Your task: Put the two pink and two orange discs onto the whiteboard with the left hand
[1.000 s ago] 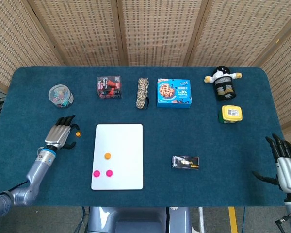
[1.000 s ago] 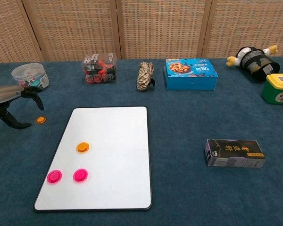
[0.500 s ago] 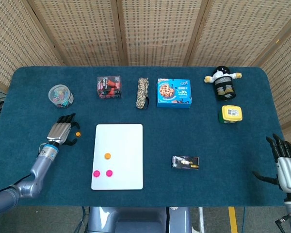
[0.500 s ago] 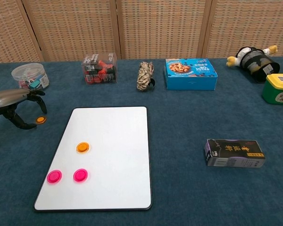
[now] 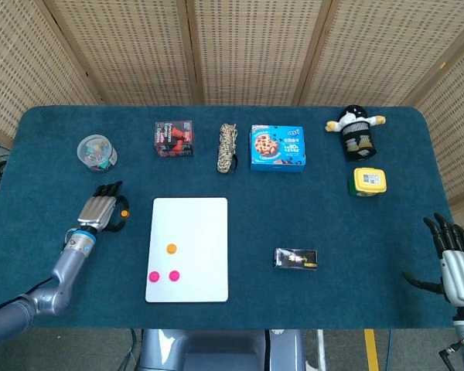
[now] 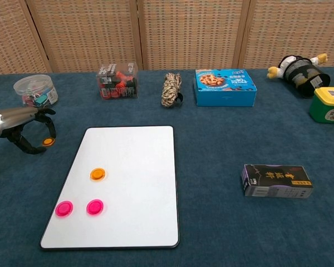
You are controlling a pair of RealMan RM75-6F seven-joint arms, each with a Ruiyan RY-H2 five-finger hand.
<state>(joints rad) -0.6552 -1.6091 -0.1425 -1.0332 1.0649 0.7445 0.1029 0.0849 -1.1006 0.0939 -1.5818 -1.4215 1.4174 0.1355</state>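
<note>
The whiteboard (image 5: 209, 216) (image 6: 139, 150) lies flat on the blue table, left of centre. On it sit one orange disc (image 5: 171, 248) (image 6: 98, 174) and two pink discs (image 5: 153, 276) (image 5: 174, 275) (image 6: 64, 208) (image 6: 95, 207). A second orange disc (image 5: 124, 212) (image 6: 47, 142) lies on the cloth just left of the board. My left hand (image 5: 100, 210) (image 6: 23, 129) is low over it, thumb and a finger curled around it but not gripping it. My right hand (image 5: 455, 259) rests at the table's right front edge with fingers spread, holding nothing.
Along the back stand a clear tub of clips (image 5: 97, 151), a red-and-black box (image 5: 174, 139), a rope coil (image 5: 228, 148), a blue cookie box (image 5: 278, 148), a plush toy (image 5: 356, 130) and a yellow-lidded box (image 5: 370, 182). A black box (image 5: 296, 258) lies right of the board.
My left hand has slid toward the loose orange disc and its thumb and finger have closed in around it. The disc, the board and the right hand have not moved.
</note>
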